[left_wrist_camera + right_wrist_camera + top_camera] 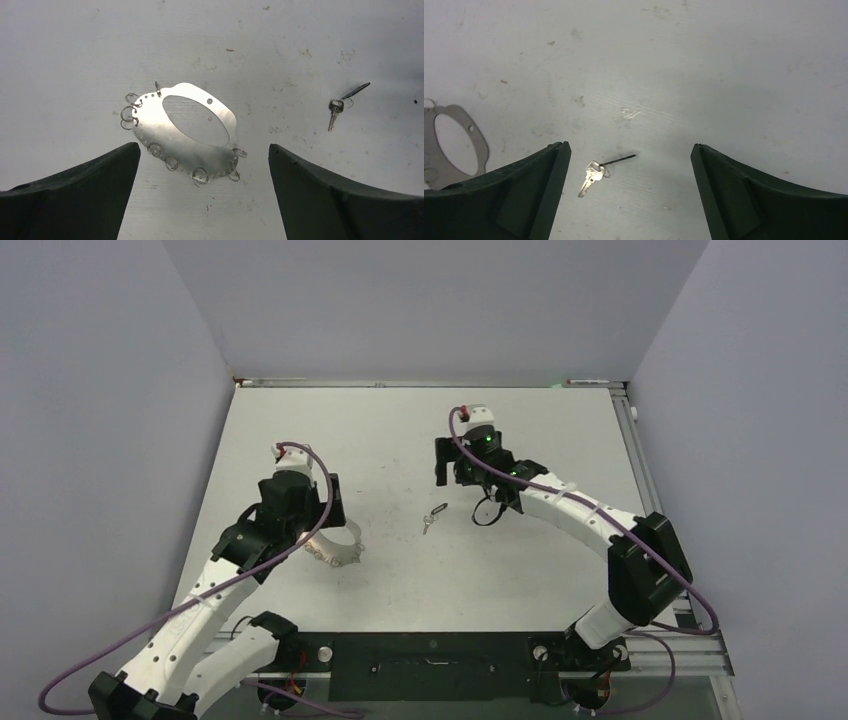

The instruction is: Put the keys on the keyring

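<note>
The keyring (170,137) is a flat silver oval hoop with several small loops along its rim, lying on the white table; it also appears as keyring (338,548) and keyring (483,150). A small silver key (432,519) with a thin black strip on its head lies near the table's middle. My left gripper (204,146) hovers open over the hoop's far rim, shown from above as left gripper (318,525). My right gripper (630,145) is open above the key (591,178), which lies close to its left finger. Key (334,111) lies right of the hoop.
Grey walls close the table on the left, back and right. A metal rail (632,445) runs along the right edge. Purple cables (320,465) loop over both arms. The table surface shows small marks and scuffs.
</note>
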Controlling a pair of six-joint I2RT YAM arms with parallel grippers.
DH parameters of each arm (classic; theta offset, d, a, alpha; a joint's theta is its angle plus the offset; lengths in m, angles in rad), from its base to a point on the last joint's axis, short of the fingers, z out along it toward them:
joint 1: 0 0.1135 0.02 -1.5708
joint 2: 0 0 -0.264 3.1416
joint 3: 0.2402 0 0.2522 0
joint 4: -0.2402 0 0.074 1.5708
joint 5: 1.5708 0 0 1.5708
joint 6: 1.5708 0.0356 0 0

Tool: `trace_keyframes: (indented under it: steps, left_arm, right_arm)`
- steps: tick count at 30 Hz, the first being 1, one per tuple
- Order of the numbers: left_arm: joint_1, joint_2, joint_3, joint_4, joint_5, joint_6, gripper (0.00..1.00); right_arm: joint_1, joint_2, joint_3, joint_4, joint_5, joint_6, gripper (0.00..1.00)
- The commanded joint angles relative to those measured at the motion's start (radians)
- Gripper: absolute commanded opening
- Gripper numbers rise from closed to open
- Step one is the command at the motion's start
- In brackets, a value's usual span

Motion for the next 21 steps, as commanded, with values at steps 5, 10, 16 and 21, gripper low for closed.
trace_keyframes:
  steps: [5, 10, 16, 21]
  left_arm:
    - [0.025, -0.058, 0.018, 0.022, -0.194, 0.021, 1.0]
    - [0.093, -0.134, -0.002, 0.051, -0.177, 0.021, 0.94]
    - [0.1, -0.156, -0.007, 0.056, -0.182, 0.02, 0.92]
    - [0.104, -0.146, -0.005, 0.06, -0.164, 0.02, 0.89]
  right_arm:
    - [0.205, 0.245, 0.207, -0.025, 0.028, 0.038, 0.91]
    - [0.32, 0.365, 0.309, -0.05, 0.044, 0.038, 0.88]
    - [0.386, 0.439, 0.362, -0.071, 0.017, 0.028, 0.81]
    - [0.4, 0.429, 0.32, -0.042, -0.062, 0.012, 0.76]
